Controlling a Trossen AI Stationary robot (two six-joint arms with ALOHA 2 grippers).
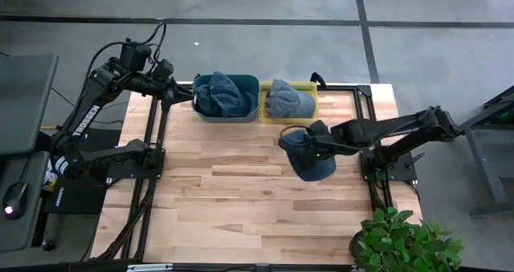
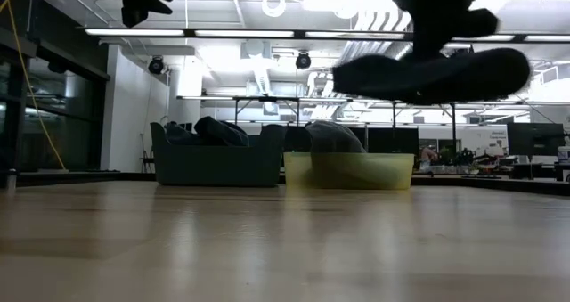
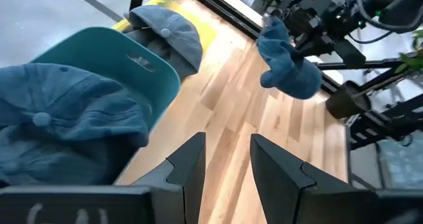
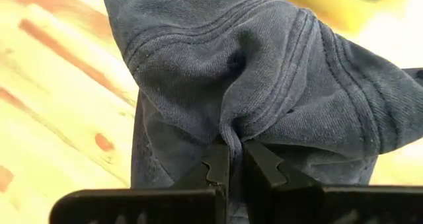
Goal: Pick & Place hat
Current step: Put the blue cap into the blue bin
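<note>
From above, my right gripper has its fingers shut on a dark blue hat, held just in front of the yellow bin — that bin is my landmark. This looks like the carry step. Next I would need to bring the hat over the bin and let go, though the bin already holds a cap, so room is tight. My left gripper waits at the teal bin, beside the yellow one.

At table height, the hat hangs clear of the wood, nearer the camera than the yellow bin.

My left wrist shows its own fingers parted a little, holding nothing.

My right wrist shows cloth pinched at a fold — the hat hides nearly all of the bin.
</note>
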